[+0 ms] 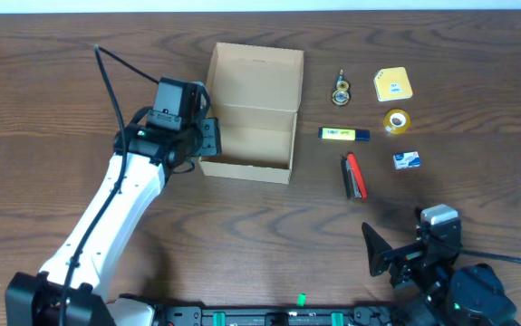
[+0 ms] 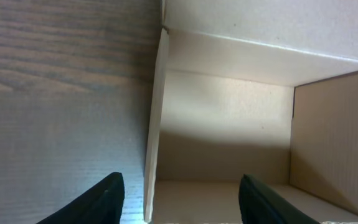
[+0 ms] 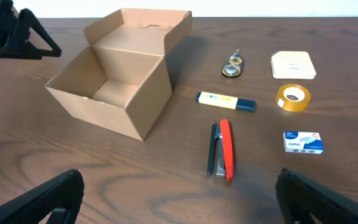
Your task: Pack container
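Observation:
The container, a tan cardboard box point(image 1: 242, 169), stands open at the table's middle back with its flap lid folded back. Its inside looks empty. My left gripper point(image 1: 207, 136) is open and straddles the box's left wall point(image 2: 154, 124), one finger outside and one inside point(image 2: 182, 202). My right gripper point(image 1: 382, 254) is open and empty near the front edge, and it hovers over bare table point(image 3: 179, 199). The box also shows in the right wrist view point(image 3: 110, 115).
To the right of the box lie a red and black stapler point(image 1: 354, 175) point(image 3: 221, 149), a yellow and blue highlighter point(image 1: 344, 134), a tape roll point(image 1: 396, 119), a small yellow square box point(image 1: 392, 84), a staples box point(image 1: 407, 160) and a small metal item point(image 1: 342, 90).

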{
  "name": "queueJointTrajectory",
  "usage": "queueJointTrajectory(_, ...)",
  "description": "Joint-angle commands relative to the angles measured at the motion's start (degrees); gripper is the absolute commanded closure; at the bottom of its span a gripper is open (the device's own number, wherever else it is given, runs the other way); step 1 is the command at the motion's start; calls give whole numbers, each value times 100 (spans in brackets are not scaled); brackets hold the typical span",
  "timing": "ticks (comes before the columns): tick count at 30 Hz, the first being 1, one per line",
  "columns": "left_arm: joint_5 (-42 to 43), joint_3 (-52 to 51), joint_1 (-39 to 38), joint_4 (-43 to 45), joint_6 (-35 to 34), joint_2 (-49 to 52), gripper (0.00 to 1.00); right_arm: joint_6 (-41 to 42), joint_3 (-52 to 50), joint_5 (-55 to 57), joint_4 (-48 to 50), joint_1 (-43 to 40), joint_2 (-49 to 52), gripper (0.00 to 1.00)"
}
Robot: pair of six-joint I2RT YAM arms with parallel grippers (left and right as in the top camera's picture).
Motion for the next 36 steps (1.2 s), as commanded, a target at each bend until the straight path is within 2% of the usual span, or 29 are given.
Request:
queueJointTrajectory(1,-39,39,37,-70,81,17,37,-46,70,24,-13,59,17,1)
queueJointTrajectory(7,22,39,44,-33,79,284,30,-46,70,22,-13,59,17,1)
queueJointTrajectory(15,74,39,46,59,76,643,31,-46,70,22,-13,59,17,1)
queueJointTrajectory(21,522,39,46,136,26,914,38,-46,70,24,-13,59,17,1)
queueJointTrajectory(33,761,39,44,136,-291,946,38,-46,70,22,-13,59,17,1)
queueJointTrajectory(36,756,39,46,146,-286,946,34,-46,70,22,-13,59,17,1)
